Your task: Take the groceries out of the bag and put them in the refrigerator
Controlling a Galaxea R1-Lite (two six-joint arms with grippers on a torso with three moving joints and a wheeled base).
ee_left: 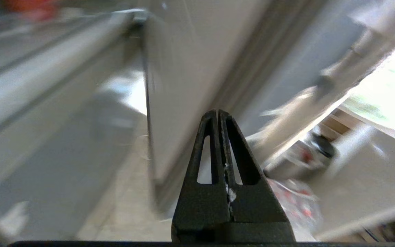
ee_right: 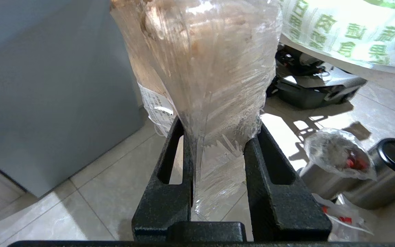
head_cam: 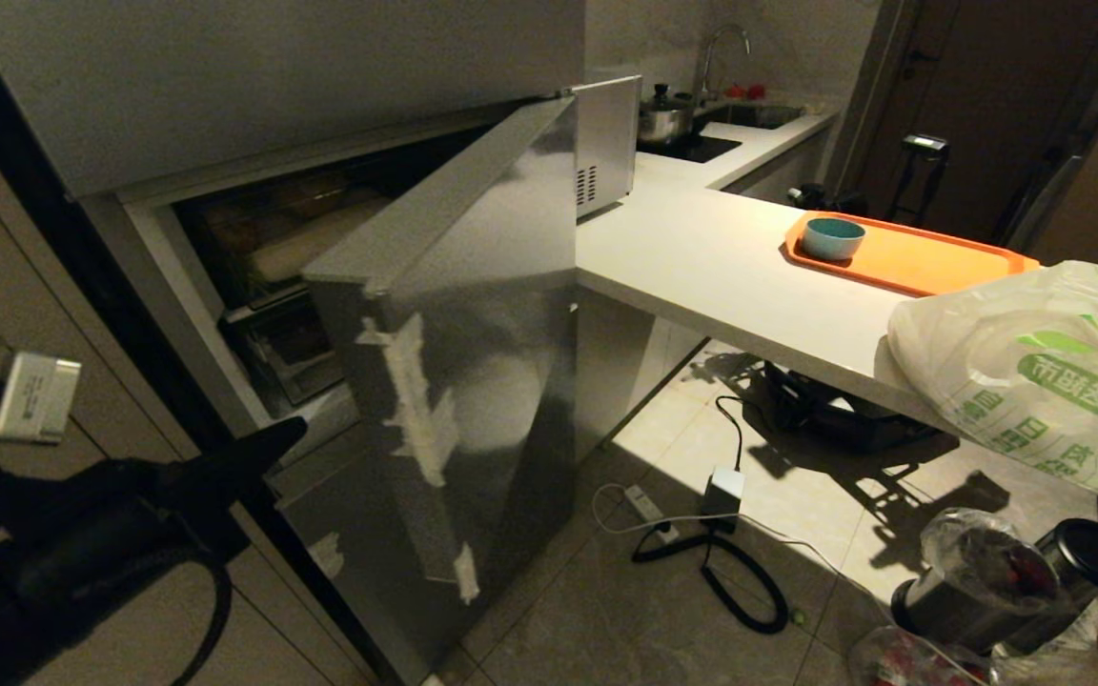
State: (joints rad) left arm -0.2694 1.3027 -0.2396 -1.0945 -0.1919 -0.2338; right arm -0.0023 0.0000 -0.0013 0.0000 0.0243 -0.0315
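Refrigerator door ajar, tape scraps on its edge. Left end effector pressed together, empty, low beside the door. Right end effector pinching a clear pack of pale beige lumps. Bag on surface, beside orange tray.

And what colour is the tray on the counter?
Orange; the tray shows best in the head view, holding a teal bowl.
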